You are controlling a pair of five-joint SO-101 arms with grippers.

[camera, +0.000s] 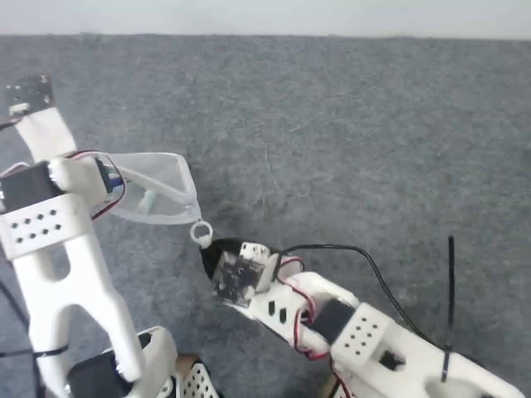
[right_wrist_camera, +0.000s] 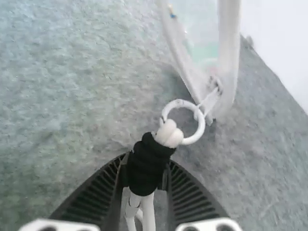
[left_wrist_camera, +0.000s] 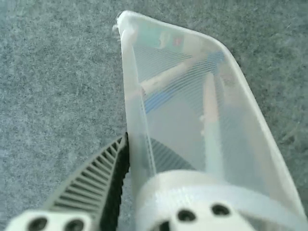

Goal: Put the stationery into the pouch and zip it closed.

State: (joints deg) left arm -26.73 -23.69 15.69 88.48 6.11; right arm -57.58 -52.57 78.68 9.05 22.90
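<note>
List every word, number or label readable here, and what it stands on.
No text can be read.
Pouch: coloured patches on the stationery inside, too blurred.
Circuit board on the right arm's wrist: markings too small.
Pull cord: no print.

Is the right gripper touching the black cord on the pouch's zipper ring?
Touching. Right wrist view: the right gripper clamps the black cord between its jaws.
</note>
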